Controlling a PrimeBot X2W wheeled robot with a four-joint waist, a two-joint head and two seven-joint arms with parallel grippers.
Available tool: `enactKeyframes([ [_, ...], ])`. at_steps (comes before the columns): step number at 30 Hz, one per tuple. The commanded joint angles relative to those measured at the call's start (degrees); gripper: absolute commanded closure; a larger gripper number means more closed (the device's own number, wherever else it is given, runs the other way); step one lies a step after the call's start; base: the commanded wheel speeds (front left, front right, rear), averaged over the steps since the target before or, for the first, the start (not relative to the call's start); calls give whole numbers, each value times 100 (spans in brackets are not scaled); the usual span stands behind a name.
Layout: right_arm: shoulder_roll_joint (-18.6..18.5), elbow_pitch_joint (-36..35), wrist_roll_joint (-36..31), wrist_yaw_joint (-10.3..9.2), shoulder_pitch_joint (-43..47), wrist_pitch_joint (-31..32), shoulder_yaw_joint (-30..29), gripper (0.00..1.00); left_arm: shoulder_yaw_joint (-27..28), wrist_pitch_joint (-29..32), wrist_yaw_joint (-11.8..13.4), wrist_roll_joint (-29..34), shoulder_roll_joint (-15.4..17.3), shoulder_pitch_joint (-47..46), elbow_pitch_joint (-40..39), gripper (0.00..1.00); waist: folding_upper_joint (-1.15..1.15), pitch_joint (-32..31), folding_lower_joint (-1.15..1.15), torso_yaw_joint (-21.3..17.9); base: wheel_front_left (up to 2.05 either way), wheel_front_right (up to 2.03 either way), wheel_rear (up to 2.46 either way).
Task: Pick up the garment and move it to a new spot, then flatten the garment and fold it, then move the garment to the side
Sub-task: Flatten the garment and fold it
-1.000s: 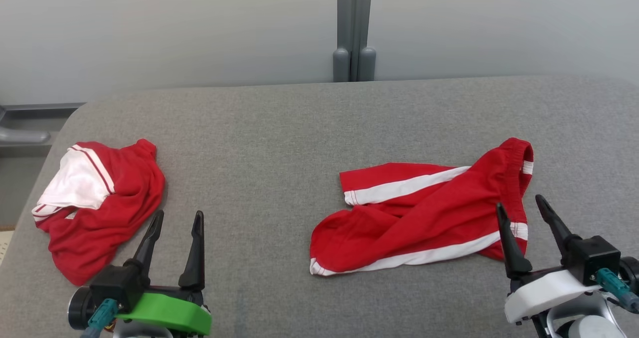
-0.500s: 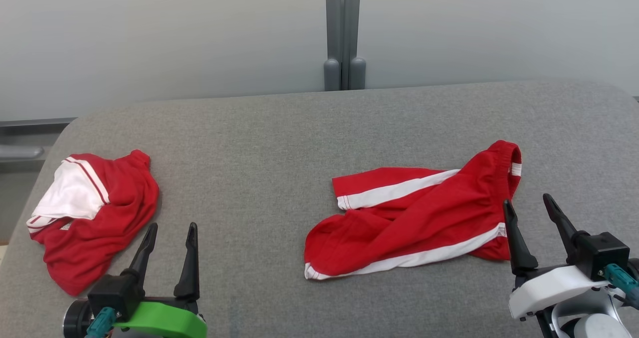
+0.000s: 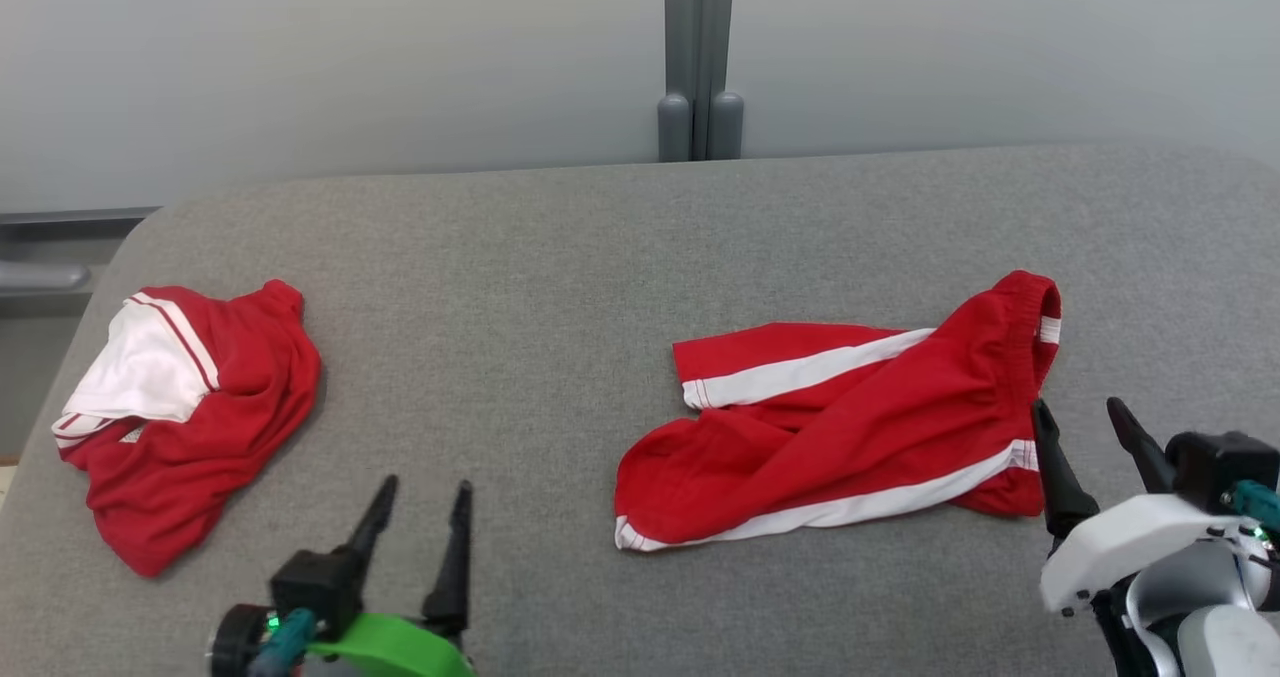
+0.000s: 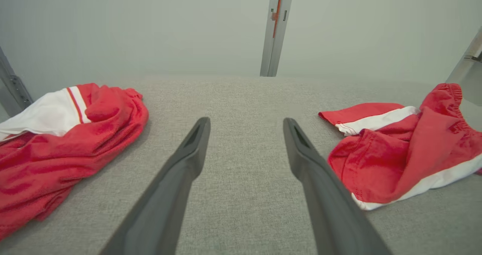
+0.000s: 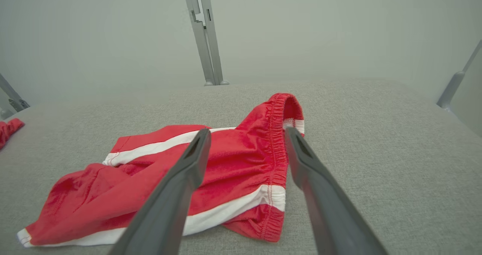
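The garment point(image 3: 200, 417), red with a white sleeve trimmed in red stripes, lies bunched at the left end of the grey padded table point(image 3: 560, 287). It also shows in the left wrist view point(image 4: 56, 145) and as a red scrap at the edge of the right wrist view point(image 5: 9, 129). My left gripper point(image 3: 425, 485) point(image 4: 245, 123) is open and empty over bare table, to the right of the garment. My right gripper point(image 3: 1078, 407) point(image 5: 247, 131) is open too, its fingers just above the waistband end of the other red cloth.
Red shorts point(image 3: 850, 427) point(image 4: 395, 149) point(image 5: 226, 161) with white side stripes and an elastic waistband lie crumpled right of centre. A grey post point(image 3: 700, 57) stands behind the table against the pale wall. Bare table lies between the two cloths.
My left gripper has moved to the right, away from the garment. The head camera shifted a little. Both cloths lie as before, and both grippers stay open.
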Motion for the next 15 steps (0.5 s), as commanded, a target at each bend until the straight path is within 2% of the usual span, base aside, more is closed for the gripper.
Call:
enactKeyframes([
  [1,-29,48,57,-6,-118,256,-66,0,-266,177,-27,-115,-2,-159,70,0,0,77,0,-39,0,0,0],
  [8,-199,242,251,-6,-619,1972,-290,0,-1958,1048,-28,-958,279,-797,349,0,0,410,0,-191,0,0,0],
  [11,-218,427,340,-6,-832,2410,-251,0,-2430,1233,-29,-1284,409,-1083,549,0,0,510,0,-265,0,0,0],
  [15,-266,721,507,-6,-1053,2695,-63,0,-2832,1305,-29,-1577,493,-1372,798,0,0,599,0,-309,0,0,0],
])
